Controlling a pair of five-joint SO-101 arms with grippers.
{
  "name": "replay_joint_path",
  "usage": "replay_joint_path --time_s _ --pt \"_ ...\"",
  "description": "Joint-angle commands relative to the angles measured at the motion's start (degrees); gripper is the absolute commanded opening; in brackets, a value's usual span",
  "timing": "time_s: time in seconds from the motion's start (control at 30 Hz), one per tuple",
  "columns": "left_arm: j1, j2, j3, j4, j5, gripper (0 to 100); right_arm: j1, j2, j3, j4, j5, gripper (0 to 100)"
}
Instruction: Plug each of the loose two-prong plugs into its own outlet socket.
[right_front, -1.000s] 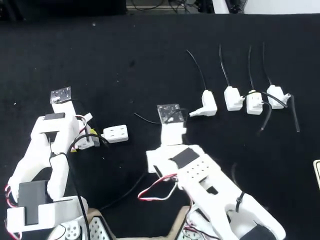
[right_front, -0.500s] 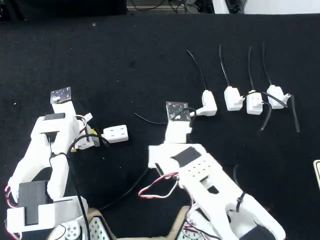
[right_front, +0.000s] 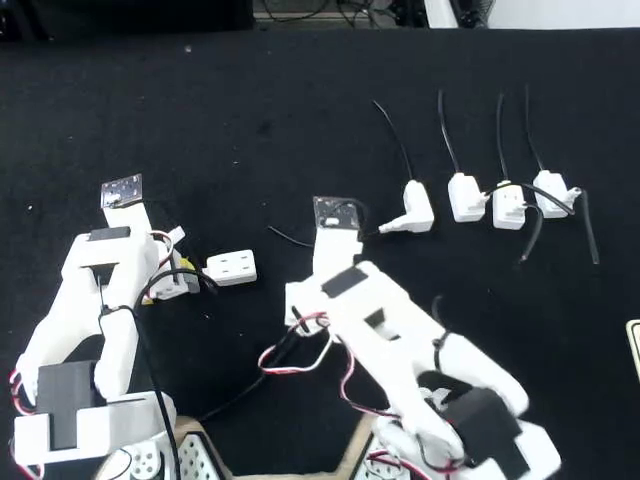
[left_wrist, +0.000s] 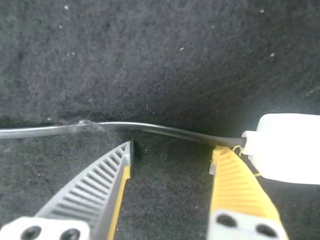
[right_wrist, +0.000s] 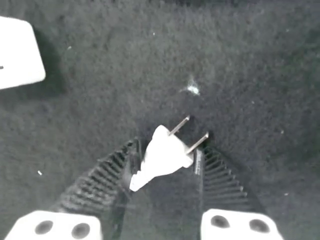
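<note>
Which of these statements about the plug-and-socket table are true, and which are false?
1. The right gripper is part open around a white two-prong plug. True.
2. That plug's prongs sit in a socket. False: they are bare, pointing away from the gripper.
3. The left gripper clamps the black cable. False: it is open, with the cable crossing at its fingertips.
4. The table cloth is black. True.
</note>
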Motion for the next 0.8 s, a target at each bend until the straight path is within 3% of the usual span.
replay_joint_path --time_s 0.0,0.13,0.2,0.3,0.47,0.63,0.77 --pt "0.3 -1.6 0.1 -0.6 0.4 26 0.5 2.4 -3.2 -0.1 -0.2 16.3" --pt "0.3 -1.6 0.2 -0.6 0.4 26 2.4 0.5 -1.7 -0.1 0.1 14.9" --pt "0.3 -1.6 0.0 -0.6 0.4 26 3.0 -2.0 -0.7 -0.2 2.4 9.3" --pt "0.3 -1.6 0.0 -0.6 0.4 26 5.5 -7.2 -0.4 -0.2 11.7 1.1" --pt "0.3 -1.6 0.0 -0.6 0.4 26 10.3 -15.5 -0.4 -0.2 29.7 9.1" --pt "0.2 -1.6 0.0 -0.6 0.4 26 14.5 -21.2 -0.9 -0.2 42.9 9.2" --pt "0.2 -1.6 0.0 -0.6 0.4 26 17.4 -25.9 -4.0 -0.2 57.9 9.2"
